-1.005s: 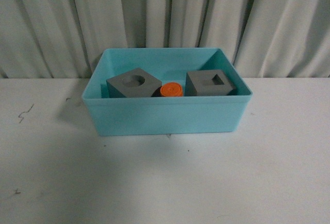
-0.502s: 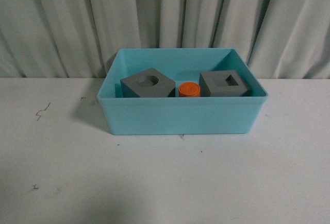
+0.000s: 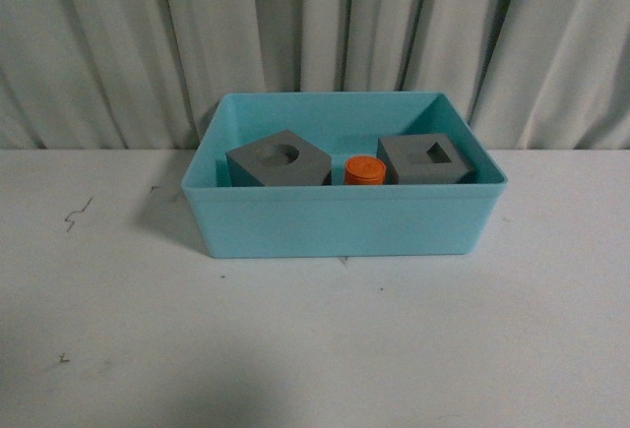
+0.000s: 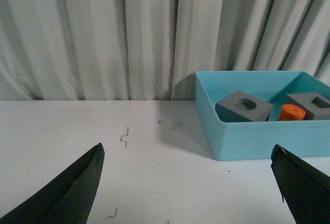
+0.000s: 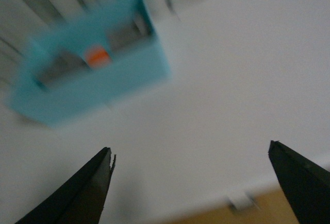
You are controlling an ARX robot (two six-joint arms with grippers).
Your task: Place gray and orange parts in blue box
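Observation:
The blue box (image 3: 345, 221) stands on the white table in front of the curtain. Inside it lie the gray cube with a round recess (image 3: 278, 163), the orange cylinder (image 3: 363, 169) and the gray cube with a square recess (image 3: 427, 158). Neither arm shows in the front view. My left gripper (image 4: 188, 159) is open and empty over bare table, with the blue box (image 4: 258, 136) and its parts ahead of it. My right gripper (image 5: 190, 183) is open and empty above the table; its view is blurred, showing the blue box (image 5: 103, 85) and the orange cylinder (image 5: 97, 56).
A pale pleated curtain (image 3: 315, 34) hangs behind the table. Small dark marks (image 3: 77, 215) dot the white tabletop left of the box. The table's edge (image 5: 242, 203) shows in the right wrist view, close to the gripper.
In the front view the box first shifts right in the picture, then slightly back left; the parts stay inside it. The camera view moved, not the box.

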